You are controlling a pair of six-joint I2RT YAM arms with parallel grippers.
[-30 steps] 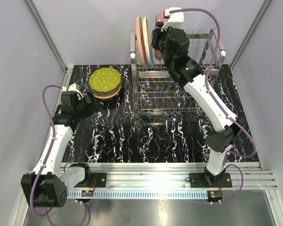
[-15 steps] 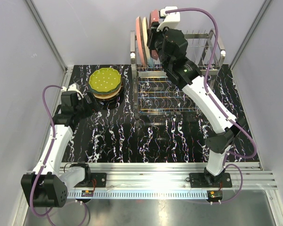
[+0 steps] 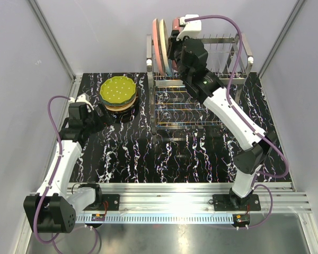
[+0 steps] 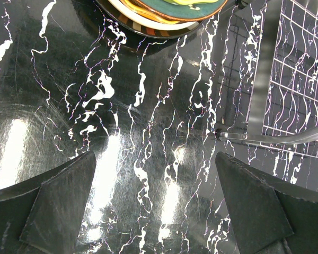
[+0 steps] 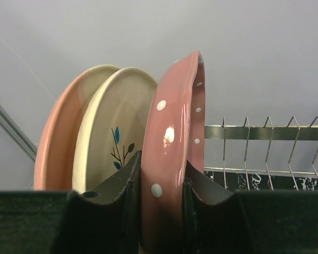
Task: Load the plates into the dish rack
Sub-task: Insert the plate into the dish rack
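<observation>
My right gripper is shut on the rim of a dotted pink plate, holding it upright on edge. It hangs over the left end of the dish rack, right beside two plates that stand there: a pink and cream one and a cream one with a leaf sprig. From above, the held plate shows just behind the right gripper. A stack of plates with a dotted green one on top lies flat at back left. My left gripper is open over the table just in front of that stack.
The rack's upright tines run off to the right of the held plate. The rack's corner post stands to the right of my left gripper. A black marbled tabletop lies inside pale enclosure walls, with an aluminium rail along the near edge.
My right arm has moved the dotted pink plate only slightly, keeping it beside the two standing plates. The left arm has stayed still.
</observation>
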